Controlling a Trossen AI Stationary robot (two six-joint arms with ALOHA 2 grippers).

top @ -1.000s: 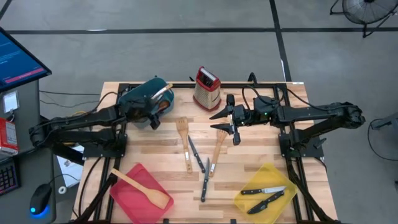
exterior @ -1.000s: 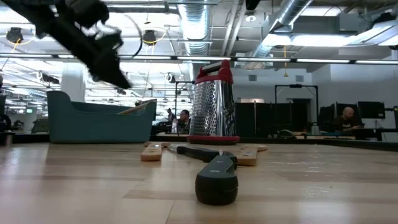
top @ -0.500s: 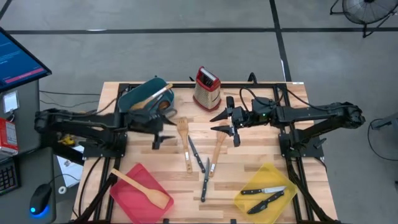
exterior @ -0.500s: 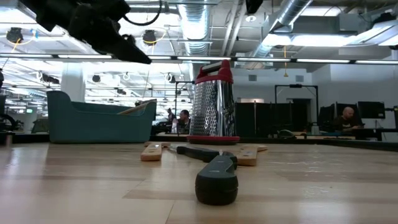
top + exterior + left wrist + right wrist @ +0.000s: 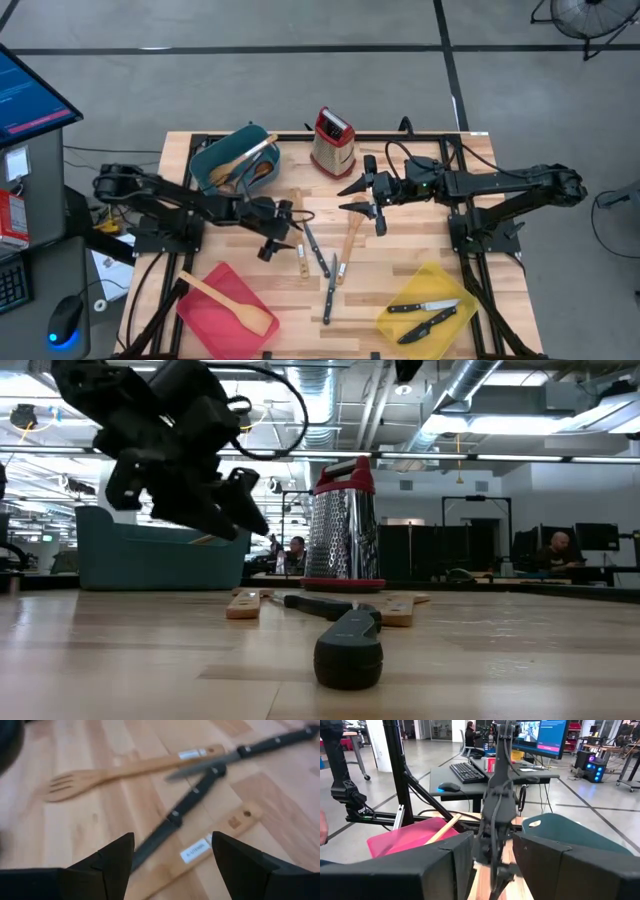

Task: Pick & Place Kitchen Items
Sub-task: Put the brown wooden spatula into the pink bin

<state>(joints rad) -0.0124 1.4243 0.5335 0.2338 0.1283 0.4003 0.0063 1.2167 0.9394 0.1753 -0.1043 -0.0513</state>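
Several utensils lie flat mid-table: a slotted wooden spatula (image 5: pixel 297 228), a second one (image 5: pixel 350 240), and black-handled knives (image 5: pixel 317 250) (image 5: pixel 329 295). My left gripper (image 5: pixel 282 232) is open and empty, hovering just left of and above them. Its wrist view (image 5: pixel 172 865) looks down on a knife (image 5: pixel 192 800), a labelled wooden handle (image 5: pixel 215 842) and a forked wooden spatula (image 5: pixel 100 775). It also shows in the low view (image 5: pixel 230 500), clear of the table. My right gripper (image 5: pixel 356 197) is open and empty, held above the second spatula's head.
A teal bin (image 5: pixel 215 160) holding wooden spoons stands at the far left. A red bin (image 5: pixel 215 310) with a wooden spoon is at the near left, and a yellow bin (image 5: pixel 450 322) with knives at the near right. A red-topped steel grater (image 5: pixel 333 142) stands at the far centre.
My left gripper has left the teal bin and gone toward the table's right and near edges, coming down over the utensils in the middle. Its fingers stay apart. My right arm has kept still. No utensil has moved.
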